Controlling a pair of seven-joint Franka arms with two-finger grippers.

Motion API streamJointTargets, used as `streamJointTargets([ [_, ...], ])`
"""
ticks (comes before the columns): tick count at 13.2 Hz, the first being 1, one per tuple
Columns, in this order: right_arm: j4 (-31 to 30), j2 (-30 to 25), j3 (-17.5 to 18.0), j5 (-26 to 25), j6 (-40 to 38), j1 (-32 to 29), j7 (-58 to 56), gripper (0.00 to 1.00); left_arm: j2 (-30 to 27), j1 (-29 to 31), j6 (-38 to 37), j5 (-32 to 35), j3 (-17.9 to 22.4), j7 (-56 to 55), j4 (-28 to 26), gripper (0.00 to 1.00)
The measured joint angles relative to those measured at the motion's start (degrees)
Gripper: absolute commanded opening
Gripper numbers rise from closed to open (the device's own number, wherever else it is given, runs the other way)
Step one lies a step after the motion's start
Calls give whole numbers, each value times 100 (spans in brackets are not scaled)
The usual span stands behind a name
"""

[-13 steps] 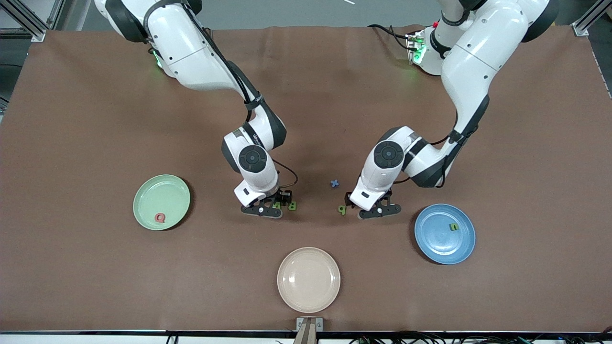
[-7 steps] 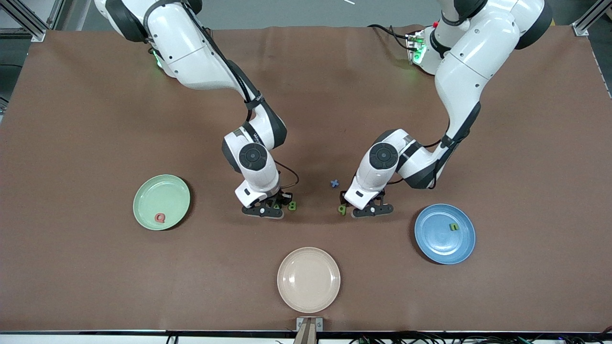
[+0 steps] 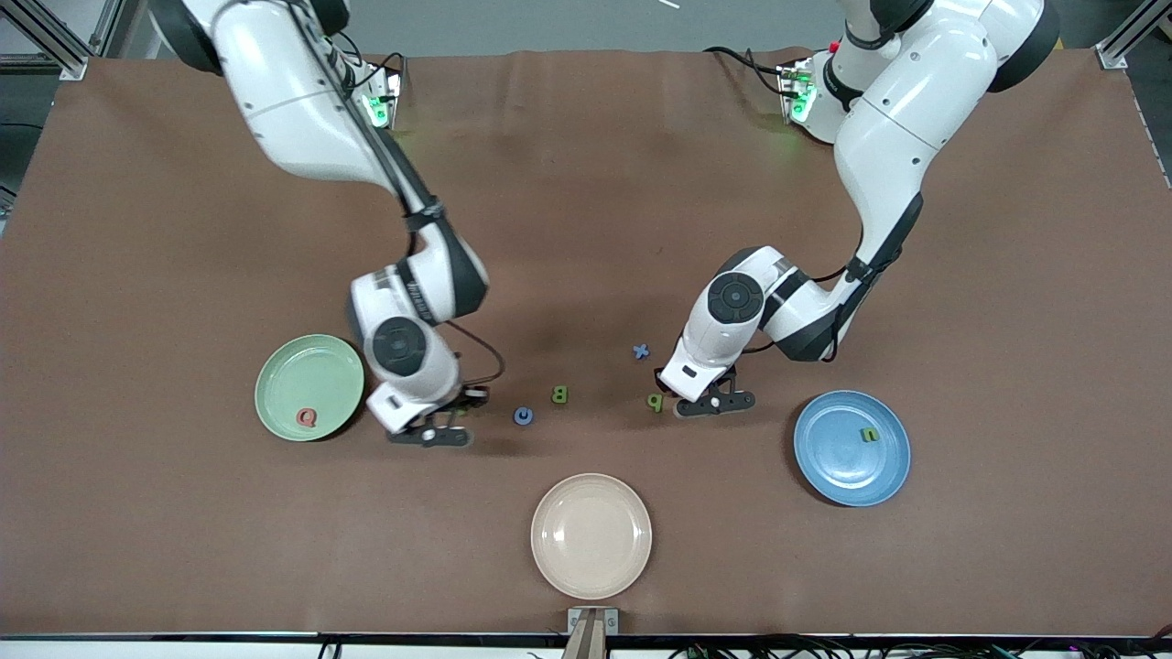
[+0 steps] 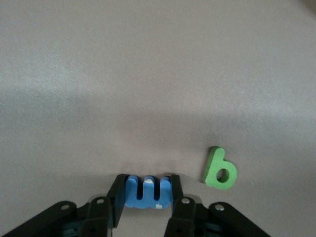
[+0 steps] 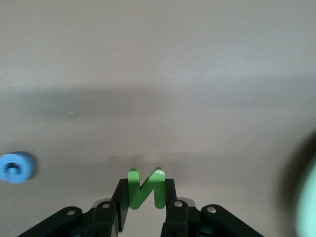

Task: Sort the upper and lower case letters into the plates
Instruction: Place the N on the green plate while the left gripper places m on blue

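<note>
The right gripper [image 3: 438, 423] pinches a green N [image 5: 146, 189] between its fingers, holding it upright over bare mat just beside the mint green plate [image 3: 309, 387], toward the right arm's end of the worktop. A second ago that gripper stood by the green B [image 3: 559, 394] near the middle; it has since swung toward the mint plate, uncovering a blue G [image 3: 523, 416] that lies flat, a little nearer the front edge than the B. A red Q [image 3: 307, 417] lies in the mint plate at its front rim.

The left gripper [image 3: 707, 399] is clamped on a blue m [image 4: 148, 191], whose long axis runs across from finger to finger and whose legs point away from the wrist. It sits low at the mat, between the middle and the blue plate [image 3: 851, 448]; since the earlier frames it has edged slightly toward the middle. The green q [image 3: 654, 400] lies flat just beside it, stem pointing toward the front edge. A blue x [image 3: 641, 351] lies farther back. A green n [image 3: 869, 435] rests in the blue plate. The beige plate [image 3: 591, 535] sits at the front edge.
</note>
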Motion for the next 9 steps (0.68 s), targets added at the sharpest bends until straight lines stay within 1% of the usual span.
streamJointTargets([
  [2, -444, -431, -3, 0, -68, -504, -903, 0, -52, 128, 7, 0, 31, 49, 45, 1],
  [4, -950, -737, -3, 0, -18, -985, -1699, 0, -221, 473, 7, 0, 40, 390, 88, 2],
  [6, -1451, -903, 1, 0, 225, -1330, -2170, 0, -428, 897, 3, 1, 39, 886, 110, 3],
  [7, -1681, -930, 4, 0, 382, -1445, -2313, 5, -505, 1077, -23, 0, 37, 1167, 111, 4],
  [8, -1888, -936, 7, 0, 549, -1519, -2392, 29, -559, 1224, -88, 0, 35, 1414, 111, 4],
  [9, -2085, -936, 10, 0, 740, -1562, -2410, 99, -605, 1341, -217, 0, 31, 1626, 112, 7],
])
